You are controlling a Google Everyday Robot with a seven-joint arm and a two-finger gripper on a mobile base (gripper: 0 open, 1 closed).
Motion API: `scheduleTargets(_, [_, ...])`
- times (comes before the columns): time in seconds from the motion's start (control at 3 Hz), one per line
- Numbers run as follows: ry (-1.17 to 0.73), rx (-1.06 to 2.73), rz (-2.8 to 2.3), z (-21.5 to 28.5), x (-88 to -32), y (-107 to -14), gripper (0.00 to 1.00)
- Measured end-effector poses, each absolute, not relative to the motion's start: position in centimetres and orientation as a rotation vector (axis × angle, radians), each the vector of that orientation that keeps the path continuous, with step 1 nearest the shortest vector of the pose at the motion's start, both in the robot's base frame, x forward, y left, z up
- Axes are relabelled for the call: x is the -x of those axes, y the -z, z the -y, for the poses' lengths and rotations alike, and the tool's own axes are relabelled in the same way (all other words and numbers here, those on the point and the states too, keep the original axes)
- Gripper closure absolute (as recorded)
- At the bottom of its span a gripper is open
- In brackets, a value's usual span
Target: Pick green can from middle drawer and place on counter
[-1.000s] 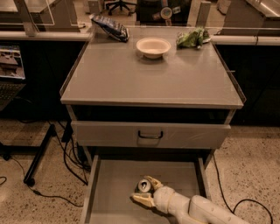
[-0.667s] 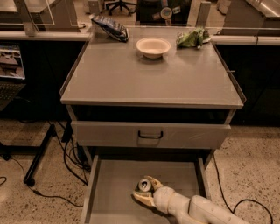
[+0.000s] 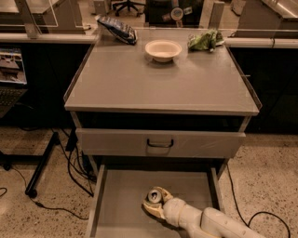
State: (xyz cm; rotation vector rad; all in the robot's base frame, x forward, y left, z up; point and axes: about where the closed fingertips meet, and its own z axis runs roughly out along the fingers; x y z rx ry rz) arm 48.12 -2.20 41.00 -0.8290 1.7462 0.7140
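Inside middle drawer (image 3: 122, 207), hand (image 3: 152, 201) clasping green can (image 3: 154, 195)

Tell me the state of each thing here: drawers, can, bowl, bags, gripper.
middle drawer: pulled out, open.
upper drawer: mostly pushed in.
green can: upright on the middle drawer's floor.
gripper: low in the middle drawer, at the green can.
bowl: upright, empty, on the counter.
green bag: crumpled, lying at the counter's back right.
dark bag: lying at the counter's back left.

Speckled terrazzo floor (image 3: 274, 186), black cables (image 3: 82, 173), dark desks (image 3: 46, 38), perhaps an office chair (image 3: 125, 4) behind.
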Motion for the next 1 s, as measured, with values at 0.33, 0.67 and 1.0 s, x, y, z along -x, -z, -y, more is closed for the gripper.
scheduleTargets(0.33, [-0.715,0.83,-1.746,2.2,-48.1,-41.0,1.0])
scheduleTargets(0.67, [-0.75,0.851,-1.715,2.6,-47.8,-43.8,1.0])
scheduleTargets(1.0, [-0.805,0.869,-1.678,4.3,-47.1,-49.0,1.0])
